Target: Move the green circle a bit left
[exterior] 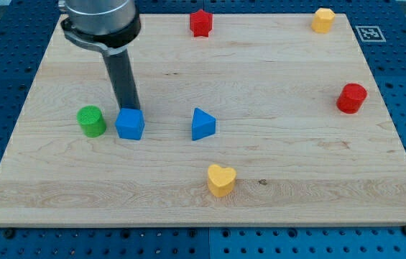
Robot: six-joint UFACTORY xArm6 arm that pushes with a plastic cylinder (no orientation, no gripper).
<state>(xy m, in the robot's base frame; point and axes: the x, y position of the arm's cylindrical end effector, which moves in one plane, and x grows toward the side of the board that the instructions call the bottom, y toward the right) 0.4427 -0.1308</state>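
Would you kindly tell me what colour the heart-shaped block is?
Yellow; the heart-shaped block shows plainly in the camera view.

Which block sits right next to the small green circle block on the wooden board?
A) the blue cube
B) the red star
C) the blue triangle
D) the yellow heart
A: the blue cube-shaped block stands just to the view's right of the small green circle block, with my tip right behind that blue block.
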